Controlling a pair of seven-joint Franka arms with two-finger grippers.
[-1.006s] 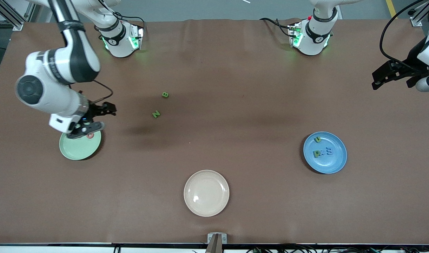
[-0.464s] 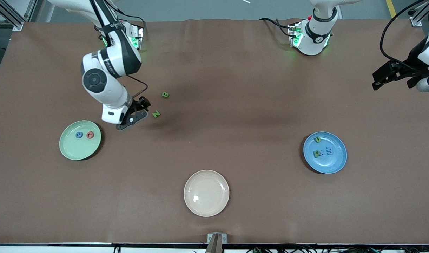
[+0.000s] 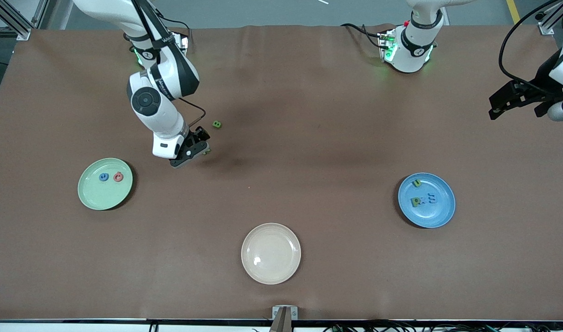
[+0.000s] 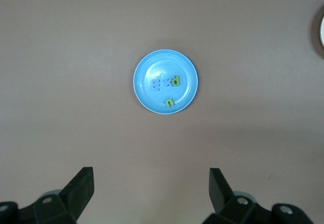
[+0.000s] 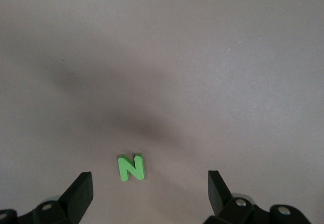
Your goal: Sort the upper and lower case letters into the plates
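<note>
Green foam N (image 5: 131,167) lies flat on the brown table (image 3: 309,138). The right pincer (image 5: 149,196) hovers over it, spread wide and empty. The left pincer (image 4: 152,193) waits high over the blue plate (image 4: 165,81), wide open too.

The right gripper (image 3: 195,148) hangs, fingers spread, over the letter N (image 5: 131,167), which lies on the table (image 3: 309,115) nearer the front camera than the letter B (image 3: 217,124). Toward the right arm's end, one plate (image 3: 93,196) holds two letters side by side (image 3: 111,176); toward the left arm's end, another plate (image 3: 440,214) holds four letters (image 3: 422,198), with the waiting left gripper (image 4: 152,193) well above it. A third plate (image 3: 271,253) sits nearest the front camera, between the other two.
</note>
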